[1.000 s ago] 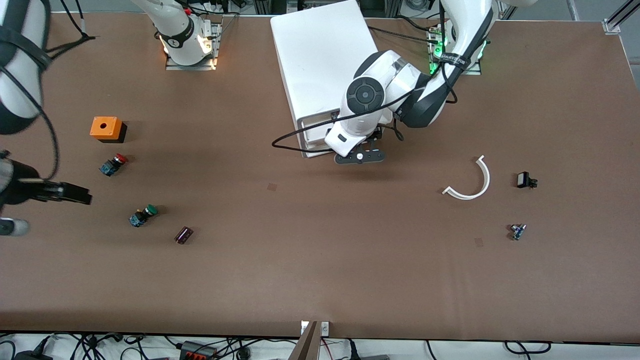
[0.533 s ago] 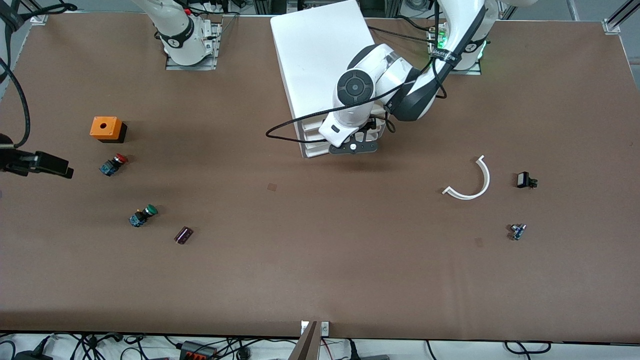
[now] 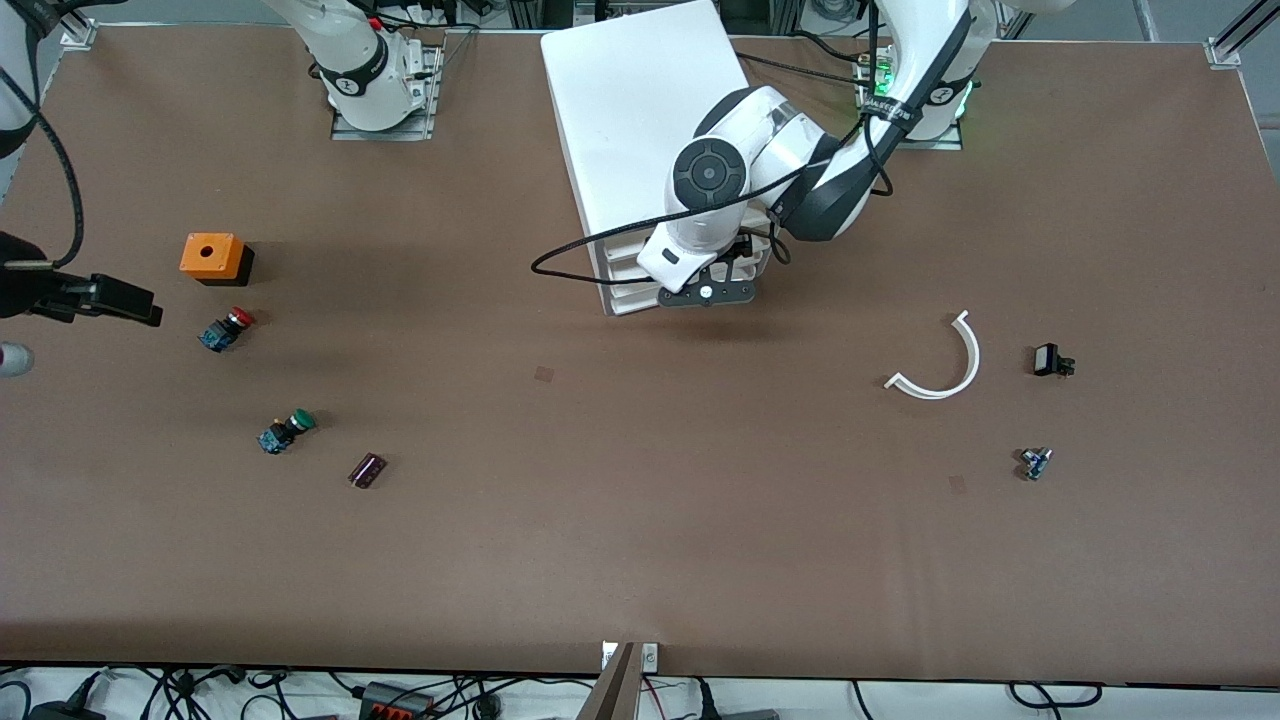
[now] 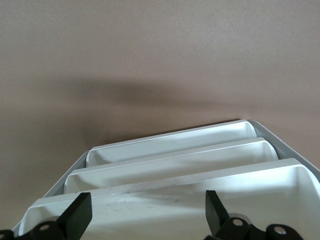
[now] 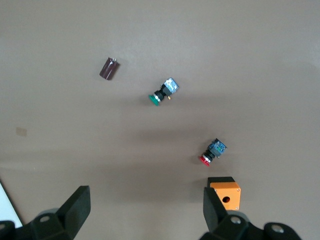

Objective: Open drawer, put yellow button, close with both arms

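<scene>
drawers sit in the front of the tall white plastic box cabinet (image 3: 640, 130), three white tray fronts one under the other. the top drawer (image 4: 170, 210) looks pushed in, level with the two below it. the small yellow button does not show in any view.

the left hand (image 3: 706, 294) hangs right at the cabinet front, over the drawer edges. its two black fingers (image 4: 76, 214) are spread wide apart, one near each end of the top drawer, and they hold nothing.

the right hand (image 3: 100, 299) is up in the air over the right arm's end of the brown counter (image 3: 640, 520), close to the small orange box with a round hole on top (image 3: 210, 256). its fingers (image 5: 75, 207) are spread wide too, with nothing between them.

just nearer the front camera than the orange box lies a push button with a red cap and a blue base (image 3: 226, 328). nearer still lies a push button with a green cap and a blue base (image 3: 285, 431), and beside it a small dark purple can shape (image 3: 366, 469).

toward the left arm's end of the counter lies a thin white curved plastic strip (image 3: 945, 365). a little black part (image 3: 1050, 361) lies beside it, and a tiny blue and grey part (image 3: 1035, 463) lies nearer the front camera.
</scene>
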Robot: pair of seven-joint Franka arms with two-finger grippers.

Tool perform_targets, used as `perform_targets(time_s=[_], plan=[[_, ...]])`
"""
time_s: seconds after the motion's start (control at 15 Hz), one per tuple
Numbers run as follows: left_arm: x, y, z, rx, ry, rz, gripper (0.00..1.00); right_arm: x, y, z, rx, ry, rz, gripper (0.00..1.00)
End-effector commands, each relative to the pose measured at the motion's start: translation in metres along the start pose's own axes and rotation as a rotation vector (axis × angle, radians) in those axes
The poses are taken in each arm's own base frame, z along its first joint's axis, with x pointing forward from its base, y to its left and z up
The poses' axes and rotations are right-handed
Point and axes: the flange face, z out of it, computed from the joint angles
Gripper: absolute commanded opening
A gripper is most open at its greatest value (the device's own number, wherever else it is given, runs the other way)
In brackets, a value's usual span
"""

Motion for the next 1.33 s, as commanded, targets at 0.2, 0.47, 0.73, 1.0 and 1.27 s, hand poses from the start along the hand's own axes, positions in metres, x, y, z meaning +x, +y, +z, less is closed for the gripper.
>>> perform_targets(time_s=[0.2, 0.47, 0.73, 1.0, 1.27], plan=[[0.063, -0.073, -0.073, -0.004, 0.098, 0.003, 1.0, -0.048, 0.0, 0.01, -0.007, 0.017, -0.021, 1.0], [0.103, -0.148, -0.127, 0.043, 0.083, 0.049, 1.0, -0.056, -0.002, 0.011, -0.007, 0.039, -0.029, 1.0], [0.124, -0.223, -0.175, 0.046, 0.046, 0.114, 1.0, -0.059, -0.001, 0.008, -0.007, 0.03, -0.031, 1.0], [0.13, -0.307, -0.225, 0.014, 0.076, 0.174, 1.0, -0.063, -0.001, 0.003, -0.02, 0.042, -0.037, 1.0], [0.108, -0.354, -0.252, 0.021, 0.125, 0.227, 1.0, -0.064, -0.002, 0.003, -0.022, 0.037, -0.039, 1.0]])
